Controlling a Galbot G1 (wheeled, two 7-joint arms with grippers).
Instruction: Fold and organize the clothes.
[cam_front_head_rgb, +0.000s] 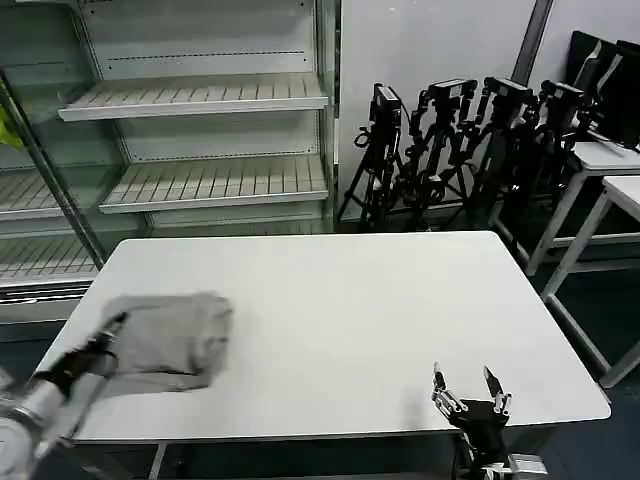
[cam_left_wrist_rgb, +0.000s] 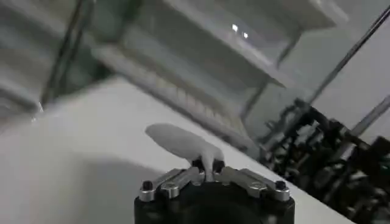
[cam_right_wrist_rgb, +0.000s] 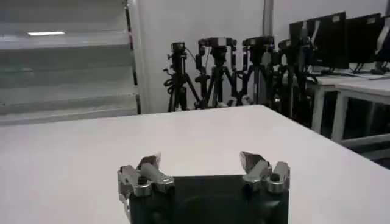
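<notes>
A light grey shirt (cam_front_head_rgb: 168, 340) lies mostly flat on the left part of the white table (cam_front_head_rgb: 340, 300). My left gripper (cam_front_head_rgb: 112, 328) is at the shirt's left edge, shut on a pinch of the grey cloth. In the left wrist view the cloth (cam_left_wrist_rgb: 183, 143) rises from between the closed fingers of the left gripper (cam_left_wrist_rgb: 208, 168). My right gripper (cam_front_head_rgb: 470, 385) stands open at the table's front right edge with nothing between its fingers. In the right wrist view the right gripper (cam_right_wrist_rgb: 201, 162) faces bare tabletop.
An empty white shelf unit (cam_front_head_rgb: 200, 100) stands behind the table at the left. Several black tripods (cam_front_head_rgb: 450, 140) stand behind it at the right. More white tables (cam_front_head_rgb: 610, 180) are at the far right.
</notes>
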